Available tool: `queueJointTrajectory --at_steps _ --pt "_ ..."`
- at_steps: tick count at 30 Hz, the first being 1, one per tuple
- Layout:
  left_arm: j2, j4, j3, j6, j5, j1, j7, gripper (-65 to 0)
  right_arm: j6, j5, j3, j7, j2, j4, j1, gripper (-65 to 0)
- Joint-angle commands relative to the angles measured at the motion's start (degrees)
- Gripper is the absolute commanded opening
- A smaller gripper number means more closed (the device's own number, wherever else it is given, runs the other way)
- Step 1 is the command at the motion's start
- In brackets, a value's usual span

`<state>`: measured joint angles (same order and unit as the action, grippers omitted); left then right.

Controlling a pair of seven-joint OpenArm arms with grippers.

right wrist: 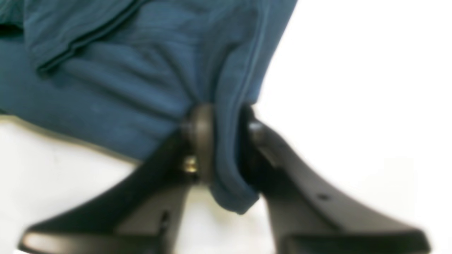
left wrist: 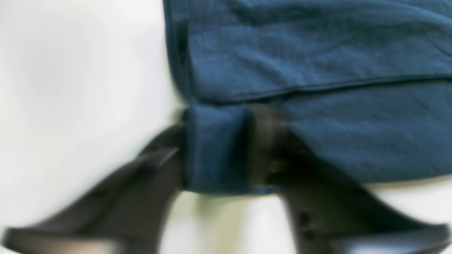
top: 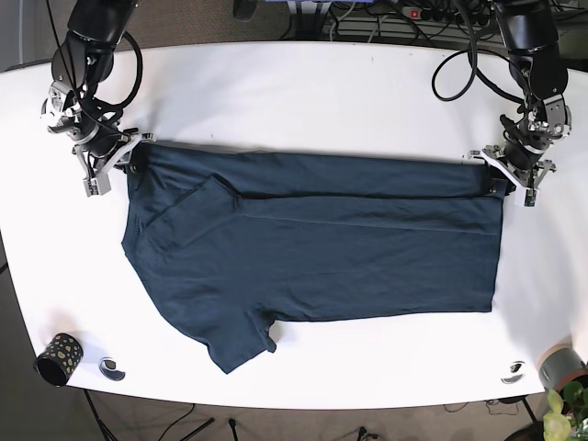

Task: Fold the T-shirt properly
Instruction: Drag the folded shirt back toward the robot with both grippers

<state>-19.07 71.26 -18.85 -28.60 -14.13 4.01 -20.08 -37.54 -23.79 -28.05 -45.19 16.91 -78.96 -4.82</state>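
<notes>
White table (top: 303, 83), dark floor (top: 184, 18)

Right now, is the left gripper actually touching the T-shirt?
Touching. The left wrist view shows the left gripper with its jaws closed on a fold of the dark blue T-shirt, cloth pinched between both fingers.

The dark blue T-shirt (top: 322, 248) lay flat on the white table, long axis across it, near side folded over toward the far edge, one sleeve sticking out at the near left, both far corners bunched and slightly lifted.
</notes>
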Motion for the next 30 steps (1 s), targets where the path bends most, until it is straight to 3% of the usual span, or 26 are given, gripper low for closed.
queueJointTrajectory --at_steps 1,5,8,16,23,30 --pt "-0.7 0.5 -0.3 -0.4 0.1 -0.3 -0.3 -65.0 -0.31 0.0 -0.1 -0.2 0.8 -1.0 0.4 -63.9" --pt "-0.9 2.2 -0.7 -0.4 -0.3 0.1 -4.0 -64.0 -0.31 0.0 -0.1 -0.4 0.7 -2.4 0.1 -64.2" --pt "-0.9 5.0 -4.8 -1.2 -0.3 1.3 -6.3 -64.0 -0.31 0.0 -0.1 -0.4 0.8 -5.2 -2.1 -64.2" --pt "-1.0 6.1 -13.6 -11.4 0.2 3.9 -12.6 -63.7 -0.13 -0.4 -0.2 -3.2 -0.8 -16.7 -10.0 -64.2" --pt "-2.2 6.1 -20.4 -11.4 0.3 9.2 -14.8 -63.5 -0.31 -0.4 -4.4 -6.4 -4.6 -26.0 -18.4 -64.2" --pt "-3.0 6.2 -23.0 -11.4 0.1 14.7 -14.8 -63.3 -0.39 -0.3 -4.3 -7.0 -7.5 -30.4 -24.9 -64.2"
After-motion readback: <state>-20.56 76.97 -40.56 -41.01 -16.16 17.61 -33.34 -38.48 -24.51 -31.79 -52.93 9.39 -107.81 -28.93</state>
